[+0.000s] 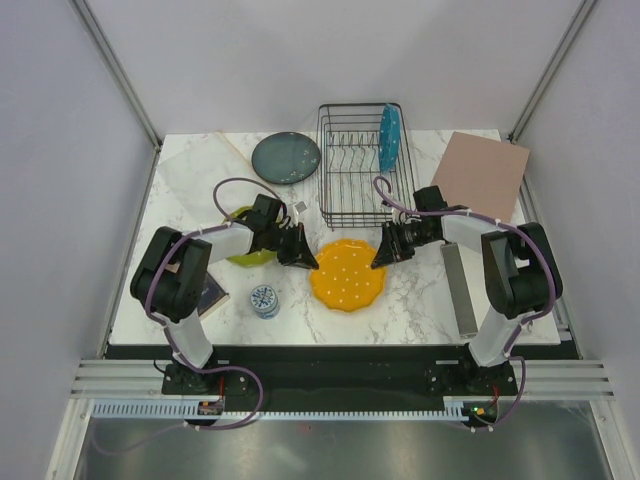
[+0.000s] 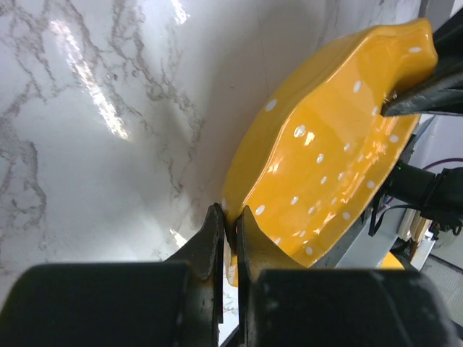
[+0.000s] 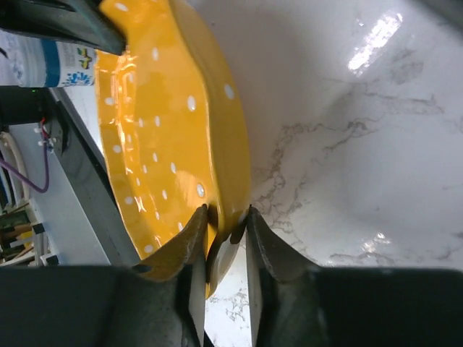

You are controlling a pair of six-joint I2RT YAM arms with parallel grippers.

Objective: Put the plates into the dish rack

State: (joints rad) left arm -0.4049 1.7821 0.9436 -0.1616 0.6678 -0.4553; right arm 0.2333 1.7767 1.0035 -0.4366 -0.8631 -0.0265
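The orange plate (image 1: 348, 273) with white dots is at the table's front middle, gripped at both edges. My left gripper (image 1: 306, 260) is shut on its left rim; the left wrist view shows the jaws (image 2: 231, 225) pinching the orange plate (image 2: 333, 152). My right gripper (image 1: 381, 256) is shut on its right rim, which also shows in the right wrist view (image 3: 226, 220) on the plate (image 3: 166, 123). The dish rack (image 1: 350, 200) stands behind, with the blue plate (image 1: 389, 138) upright in it. The teal-grey plate (image 1: 286, 157) lies left of the rack. The lime-green plate (image 1: 250, 257) lies under my left arm.
A small blue-white tin (image 1: 264, 300) sits front left of the orange plate. A brown board (image 1: 480, 175) lies at the back right. A grey bar (image 1: 458, 288) lies by the right arm. A dark flat object (image 1: 210, 293) is near the left arm's base.
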